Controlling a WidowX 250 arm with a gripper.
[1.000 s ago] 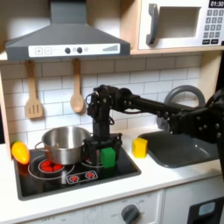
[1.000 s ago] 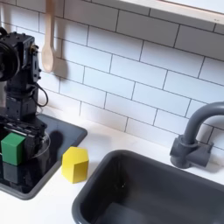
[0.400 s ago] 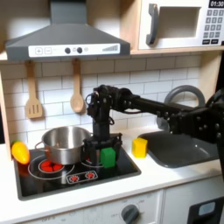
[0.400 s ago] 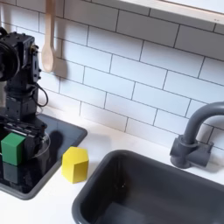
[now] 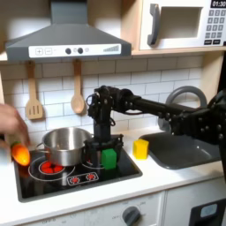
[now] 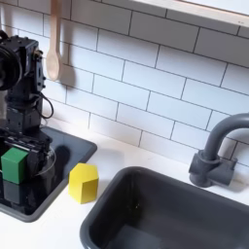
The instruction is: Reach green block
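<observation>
Green block (image 5: 109, 158) (image 6: 14, 163): small bright green cube, on the black stovetop (image 5: 106, 172), between the open gripper (image 5: 107, 154) fingers. Steel pot (image 5: 64, 146) on the burner beside it; contents not discernible. Sink basin (image 6: 165, 209) empty.

Frontal wide view; closer counter-level view

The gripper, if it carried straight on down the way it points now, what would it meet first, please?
Probably the green block, right below the gripper; under it lies the stovetop. Contact is unclear.
</observation>
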